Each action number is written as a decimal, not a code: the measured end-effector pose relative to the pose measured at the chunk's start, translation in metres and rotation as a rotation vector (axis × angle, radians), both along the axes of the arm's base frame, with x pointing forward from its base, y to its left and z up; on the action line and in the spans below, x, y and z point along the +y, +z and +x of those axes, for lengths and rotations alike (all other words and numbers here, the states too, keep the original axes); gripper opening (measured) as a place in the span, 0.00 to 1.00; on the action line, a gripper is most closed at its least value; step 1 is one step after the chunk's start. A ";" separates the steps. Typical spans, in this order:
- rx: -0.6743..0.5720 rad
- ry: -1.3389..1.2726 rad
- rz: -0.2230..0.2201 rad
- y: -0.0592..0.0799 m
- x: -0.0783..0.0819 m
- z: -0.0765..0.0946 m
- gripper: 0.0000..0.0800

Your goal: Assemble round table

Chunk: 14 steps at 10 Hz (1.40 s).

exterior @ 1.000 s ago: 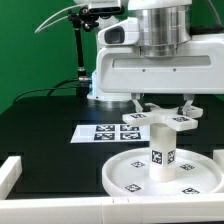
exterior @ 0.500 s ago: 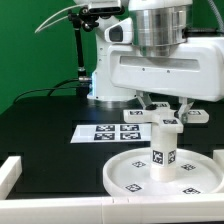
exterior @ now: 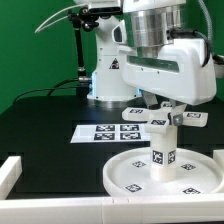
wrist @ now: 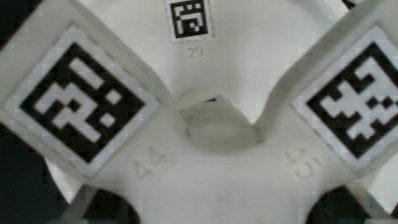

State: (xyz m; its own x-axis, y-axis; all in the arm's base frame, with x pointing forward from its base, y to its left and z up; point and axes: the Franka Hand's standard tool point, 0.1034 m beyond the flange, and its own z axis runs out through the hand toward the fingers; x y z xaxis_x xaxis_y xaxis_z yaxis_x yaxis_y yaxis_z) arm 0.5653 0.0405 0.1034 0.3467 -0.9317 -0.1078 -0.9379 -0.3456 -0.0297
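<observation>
The large rimmed round disc (exterior: 120, 172) lies flat on the black table at the front right. The short thick cylinder leg (exterior: 163, 156) stands upright in its middle. The four-armed cross base (exterior: 160, 121) sits on top of the leg. My gripper (exterior: 165, 108) reaches down from above, with its fingers closed on the hub of the cross base. In the wrist view the cross base (wrist: 205, 90) fills the frame, with its tagged arms spreading out. My fingertips do not show clearly there.
The marker board (exterior: 105, 132) lies flat just behind the disc. A low white wall (exterior: 10, 172) borders the table at the front left. The arm's white base (exterior: 105, 72) and a black stand (exterior: 80, 50) are at the back, before a green backdrop.
My hand has turned about its vertical axis over the leg, and the cross base has turned with it. The disc and leg have stayed in place.
</observation>
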 end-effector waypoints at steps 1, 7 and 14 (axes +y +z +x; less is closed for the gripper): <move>0.004 -0.139 0.006 0.000 0.000 0.001 0.56; 0.040 -0.575 0.034 0.000 -0.001 0.001 0.56; 0.006 -0.459 0.082 0.037 0.006 0.005 0.81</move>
State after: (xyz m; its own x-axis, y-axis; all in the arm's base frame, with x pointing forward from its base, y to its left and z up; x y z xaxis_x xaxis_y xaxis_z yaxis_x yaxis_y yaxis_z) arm 0.5707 0.0465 0.1408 -0.1007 -0.9770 -0.1879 -0.9935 0.1088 -0.0334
